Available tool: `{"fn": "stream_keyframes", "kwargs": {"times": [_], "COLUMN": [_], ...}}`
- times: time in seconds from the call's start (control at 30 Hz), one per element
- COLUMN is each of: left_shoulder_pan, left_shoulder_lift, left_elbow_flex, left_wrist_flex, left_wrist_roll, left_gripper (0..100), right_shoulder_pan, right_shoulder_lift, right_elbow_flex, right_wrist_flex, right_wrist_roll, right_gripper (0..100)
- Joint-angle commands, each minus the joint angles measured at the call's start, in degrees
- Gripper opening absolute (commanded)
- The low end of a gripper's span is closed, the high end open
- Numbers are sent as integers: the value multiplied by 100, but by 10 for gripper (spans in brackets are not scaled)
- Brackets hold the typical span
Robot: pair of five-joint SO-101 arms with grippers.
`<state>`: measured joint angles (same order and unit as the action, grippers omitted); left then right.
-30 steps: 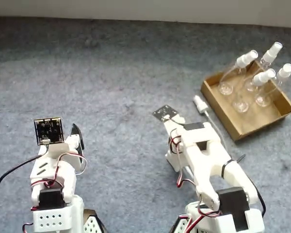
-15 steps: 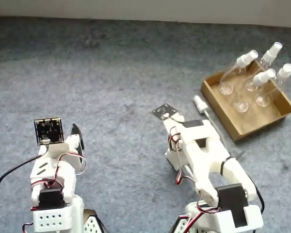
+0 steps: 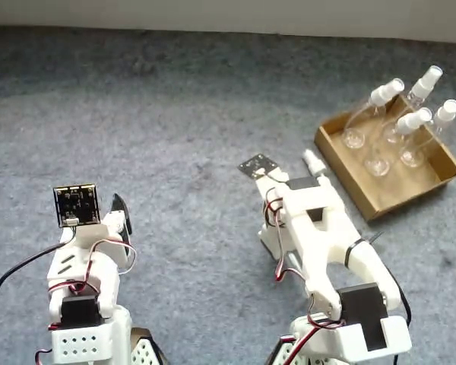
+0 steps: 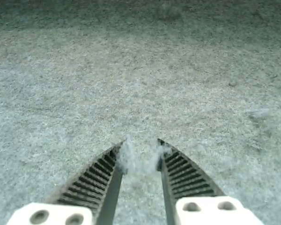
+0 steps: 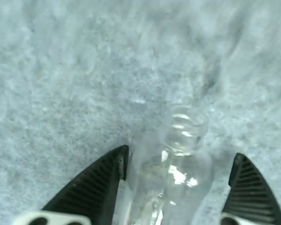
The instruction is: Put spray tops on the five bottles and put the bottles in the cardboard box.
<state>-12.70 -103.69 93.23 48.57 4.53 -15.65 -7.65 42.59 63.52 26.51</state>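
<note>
Your uncapped bottle [image 5: 175, 176] lies on its side between the fingers of the right gripper [image 5: 180, 154], with its open threaded neck pointing away from the wrist. The jaws are spread wide and not clamped. One finger sits close to the bottle wall, but you can't tell whether it touches. The other finger stands clear of the bottle with carpet showing between. The bottle's base end is cut off at the frame edge toward the wrist.

From above, the right arm [image 3: 319, 236] covers the bottle and the gripper. The loose spray top [image 3: 313, 160] pokes out just ahead of the arm's front end. Only its white head shows, so you can't read the rest of it. It lies just beside the near wall of the box [image 3: 340, 173].

The box is ahead of the right gripper and off to its outer side. The four capped bottles [image 3: 399, 129] stand in it, leaning, and their nozzles overhang the far rim.

The left gripper [image 4: 141, 143] is well apart on the other side. Its fingers are slightly parted, with nothing between them and their tips raised above the carpet [image 3: 175, 114]. There is open carpet ahead of both grippers and between the arms.
</note>
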Motion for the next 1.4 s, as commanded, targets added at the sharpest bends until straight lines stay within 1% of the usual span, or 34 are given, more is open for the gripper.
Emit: {"fn": "stream_keyframes", "kwargs": {"times": [0.0,0.27,0.43,0.47,0.53,0.63,0.77,0.83,0.93,1.03,1.1,1.13,1.2,1.27,1.37], "left_shoulder_pan": [92,92,92,92,92,110,576,673,690,901,1033,1051,1068,1077,1086], "left_shoulder_lift": [-57,-57,-57,-57,-57,-57,-57,-57,-57,-57,-48,-48,-48,-48,-4], "left_elbow_flex": [-154,-154,-154,-154,-154,-154,-154,-145,-171,-207,-207,-215,-224,-242,-664], "left_wrist_flex": [-105,-105,-105,-105,-105,-88,-79,-79,-79,-79,-79,-79,-79,-105,79], "left_wrist_roll": [-44,-44,-44,-44,-44,-35,-35,-35,0,0,-18,-26,-26,-35,-35], "left_gripper": [66,66,66,66,66,66,66,66,66,66,33,2,17,7,5], "right_shoulder_pan": [31,40,48,57,75,75,75,92,321,848,1138,1235,1429,1657,2000], "right_shoulder_lift": [-22,-13,-22,-31,-127,-646,-1868,-2598,-3767,-4831,-5420,-5613,-5798,-5807,-5842], "right_elbow_flex": [-312,-286,-312,-321,-391,-488,-505,-462,-435,-330,-207,-163,-31,110,242], "right_wrist_flex": [154,154,154,154,171,321,866,1033,1095,1086,1068,1103,1103,1095,1095], "right_wrist_roll": [53,53,53,53,53,44,44,44,-26,-633,-870,-870,-870,-897,-914], "right_gripper": [310,298,135,115,110,110,107,106,106,106,106,106,106,106,106]}}
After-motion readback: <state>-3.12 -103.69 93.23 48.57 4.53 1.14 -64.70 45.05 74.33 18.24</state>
